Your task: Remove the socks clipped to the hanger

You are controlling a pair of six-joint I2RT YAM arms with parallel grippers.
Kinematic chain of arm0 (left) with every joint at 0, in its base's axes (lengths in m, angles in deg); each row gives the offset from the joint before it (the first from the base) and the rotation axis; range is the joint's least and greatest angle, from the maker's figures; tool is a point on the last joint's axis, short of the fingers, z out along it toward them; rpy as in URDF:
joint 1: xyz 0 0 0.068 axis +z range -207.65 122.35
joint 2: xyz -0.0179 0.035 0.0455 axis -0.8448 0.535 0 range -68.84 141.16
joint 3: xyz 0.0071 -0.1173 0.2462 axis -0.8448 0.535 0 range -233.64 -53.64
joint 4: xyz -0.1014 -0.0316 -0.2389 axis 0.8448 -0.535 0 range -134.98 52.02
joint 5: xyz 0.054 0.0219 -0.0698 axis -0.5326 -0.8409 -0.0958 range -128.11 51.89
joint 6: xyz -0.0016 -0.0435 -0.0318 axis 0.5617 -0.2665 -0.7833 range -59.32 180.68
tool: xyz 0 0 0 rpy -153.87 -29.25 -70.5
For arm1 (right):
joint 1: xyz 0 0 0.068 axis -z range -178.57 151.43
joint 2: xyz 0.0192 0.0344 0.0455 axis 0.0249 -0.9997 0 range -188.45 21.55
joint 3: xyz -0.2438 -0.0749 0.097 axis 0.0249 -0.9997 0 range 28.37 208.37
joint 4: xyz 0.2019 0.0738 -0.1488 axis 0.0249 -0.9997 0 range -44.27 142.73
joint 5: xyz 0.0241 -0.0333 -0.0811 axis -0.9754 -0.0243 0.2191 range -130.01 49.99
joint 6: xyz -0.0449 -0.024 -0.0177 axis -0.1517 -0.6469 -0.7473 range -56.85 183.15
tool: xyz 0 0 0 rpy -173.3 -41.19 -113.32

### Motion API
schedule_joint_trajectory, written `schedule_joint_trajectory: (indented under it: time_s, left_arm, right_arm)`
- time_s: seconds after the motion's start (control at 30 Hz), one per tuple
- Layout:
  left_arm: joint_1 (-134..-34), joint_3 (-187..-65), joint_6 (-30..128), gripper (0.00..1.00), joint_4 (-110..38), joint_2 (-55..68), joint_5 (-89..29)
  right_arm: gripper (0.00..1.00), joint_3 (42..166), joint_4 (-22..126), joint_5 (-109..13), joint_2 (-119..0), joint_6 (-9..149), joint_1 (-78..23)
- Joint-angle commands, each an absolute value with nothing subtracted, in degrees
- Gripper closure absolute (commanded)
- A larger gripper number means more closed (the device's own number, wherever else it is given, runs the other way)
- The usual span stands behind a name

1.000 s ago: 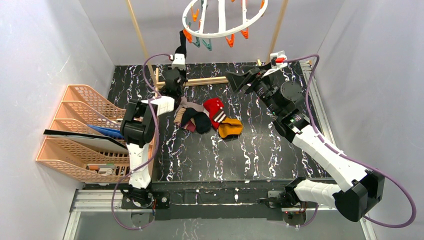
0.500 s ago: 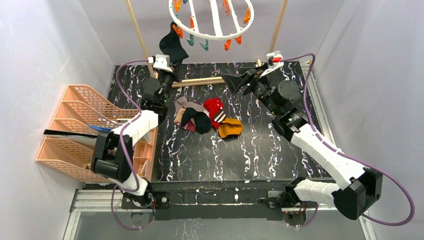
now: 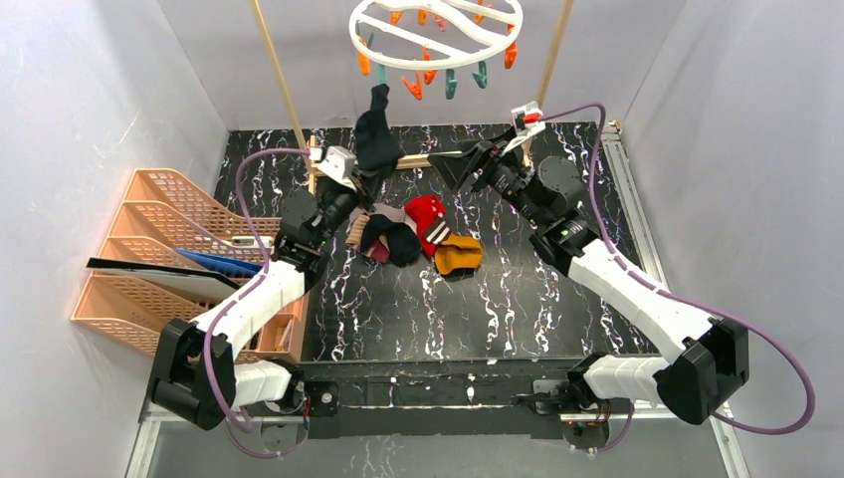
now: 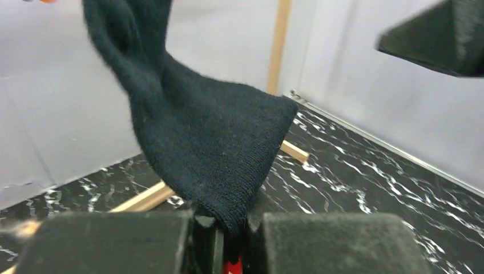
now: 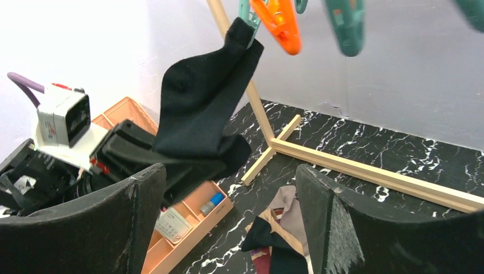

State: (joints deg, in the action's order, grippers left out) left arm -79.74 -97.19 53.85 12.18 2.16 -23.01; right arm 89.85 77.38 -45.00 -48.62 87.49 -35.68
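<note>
Above table (image 3: pixel 518 299), sock (image 4: pixel 211 142) between left fingers (image 4: pixel 114 242)

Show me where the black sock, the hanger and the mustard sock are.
black sock (image 3: pixel 375 129): top view, middle of the fabric.
hanger (image 3: pixel 428 64): top view, near rim of ring.
mustard sock (image 3: pixel 458 256): top view, its middle.

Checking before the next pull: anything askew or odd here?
Only the black sock: its top looks still pinned in a clip on the hanger, while the left tool is shut on its lower end. Nothing spilled or damaged.
</note>
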Motion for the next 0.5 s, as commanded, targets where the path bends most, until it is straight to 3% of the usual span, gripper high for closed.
schedule_joint_trajectory:
  time_s: [0.0,0.47]
  left_arm:
    - [-85.1,-95.1,57.5,1.00,6.7,-0.9,-24.0]
    - [-89.5,-92.7,59.5,1.00,2.5,-4.1,-25.5]
  right_arm:
    - [0.09,92.9,81.6,-45.8,-49.5,88.2,-37.2]
    - [0.08,99.9,84.9,-47.2,-56.5,83.8,-37.5]
